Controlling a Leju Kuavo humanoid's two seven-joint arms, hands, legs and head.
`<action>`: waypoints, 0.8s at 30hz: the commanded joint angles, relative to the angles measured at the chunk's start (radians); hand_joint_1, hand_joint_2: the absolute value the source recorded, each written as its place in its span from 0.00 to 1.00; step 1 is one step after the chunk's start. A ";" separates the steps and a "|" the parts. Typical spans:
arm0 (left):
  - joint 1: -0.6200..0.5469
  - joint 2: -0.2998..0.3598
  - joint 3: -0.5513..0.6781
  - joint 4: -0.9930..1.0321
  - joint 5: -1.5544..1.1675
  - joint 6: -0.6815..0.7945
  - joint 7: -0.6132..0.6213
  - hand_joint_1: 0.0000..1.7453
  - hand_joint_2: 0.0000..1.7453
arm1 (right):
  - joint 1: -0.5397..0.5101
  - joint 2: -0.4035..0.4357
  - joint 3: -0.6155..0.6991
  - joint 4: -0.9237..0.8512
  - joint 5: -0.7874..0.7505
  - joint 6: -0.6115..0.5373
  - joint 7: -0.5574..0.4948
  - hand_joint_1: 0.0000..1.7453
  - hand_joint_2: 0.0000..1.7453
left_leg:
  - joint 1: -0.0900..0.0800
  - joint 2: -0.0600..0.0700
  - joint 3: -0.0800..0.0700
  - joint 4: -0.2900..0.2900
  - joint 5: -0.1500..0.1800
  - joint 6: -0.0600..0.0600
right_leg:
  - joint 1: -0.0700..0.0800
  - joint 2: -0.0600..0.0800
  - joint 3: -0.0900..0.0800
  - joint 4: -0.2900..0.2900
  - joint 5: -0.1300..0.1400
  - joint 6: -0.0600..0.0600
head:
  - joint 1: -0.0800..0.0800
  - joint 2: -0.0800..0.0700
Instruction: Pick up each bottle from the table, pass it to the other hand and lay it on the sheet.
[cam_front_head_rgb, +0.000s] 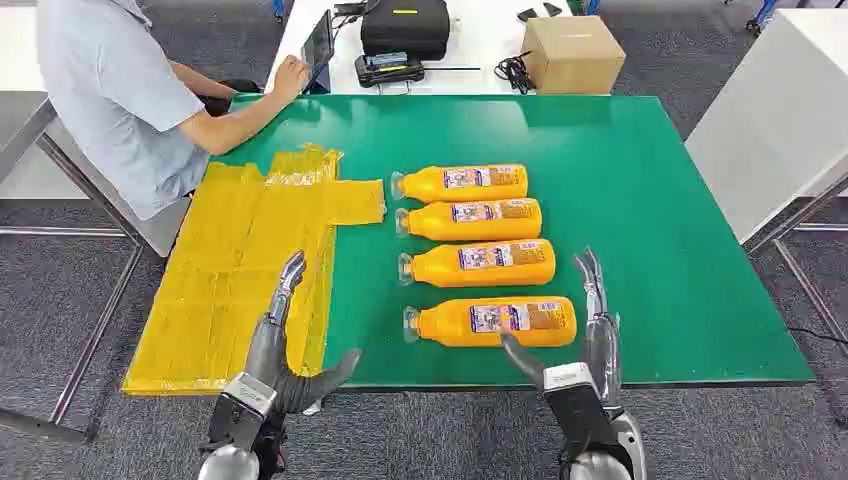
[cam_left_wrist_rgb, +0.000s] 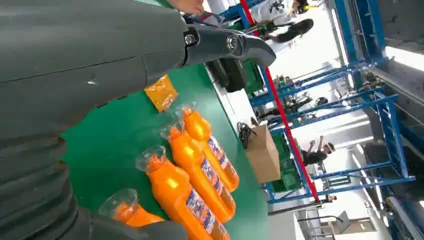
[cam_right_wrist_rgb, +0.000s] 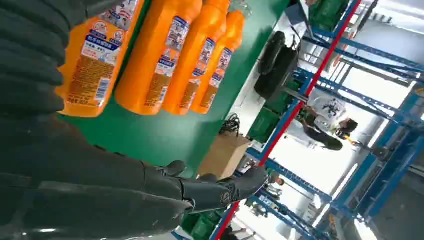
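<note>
On green tabletop (cam_front_head_rgb: 650, 200), glossy orange bottles (cam_front_head_rgb: 478, 250), crinkled yellow sheet (cam_front_head_rgb: 240, 270)

The bottles (cam_front_head_rgb: 478, 220) are glossy orange plastic with clear caps and paper-look labels. The sheet (cam_front_head_rgb: 235, 270) is crinkled, shiny yellow film. The worktop (cam_front_head_rgb: 650, 200) is matt, smooth green. The box (cam_front_head_rgb: 572, 53) is plain brown cardboard.

Left hand (cam_front_head_rgb: 283, 345) open, fingers straight, thumb out sideways — right hand (cam_front_head_rgb: 590, 335) likewise, empty, both arms raised forward
</note>
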 joint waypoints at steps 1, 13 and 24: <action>-0.034 0.006 0.007 0.077 0.033 -0.023 0.006 0.00 1.00 | 0.010 -0.016 -0.045 0.030 0.032 -0.027 -0.017 0.00 1.00 | 0.002 -0.001 0.005 -0.001 -0.001 -0.002 | 0.002 -0.002 0.006 -0.002 -0.001 -0.002 | 0.000 0.000; 0.035 0.006 -0.005 0.012 -0.069 0.084 -0.003 0.00 1.00 | 0.089 -0.015 0.037 -0.085 0.159 -0.062 -0.002 0.00 1.00 | 0.001 0.000 0.003 0.000 -0.002 -0.002 | 0.001 0.000 0.003 0.000 -0.002 -0.002 | 0.000 0.000; 0.028 0.006 0.004 0.009 -0.041 0.081 -0.015 0.00 1.00 | 0.068 -0.022 0.035 -0.051 0.140 -0.071 0.022 0.00 1.00 | 0.001 0.000 0.003 0.000 -0.001 -0.002 | 0.001 0.000 0.003 -0.001 -0.001 -0.002 | 0.000 0.000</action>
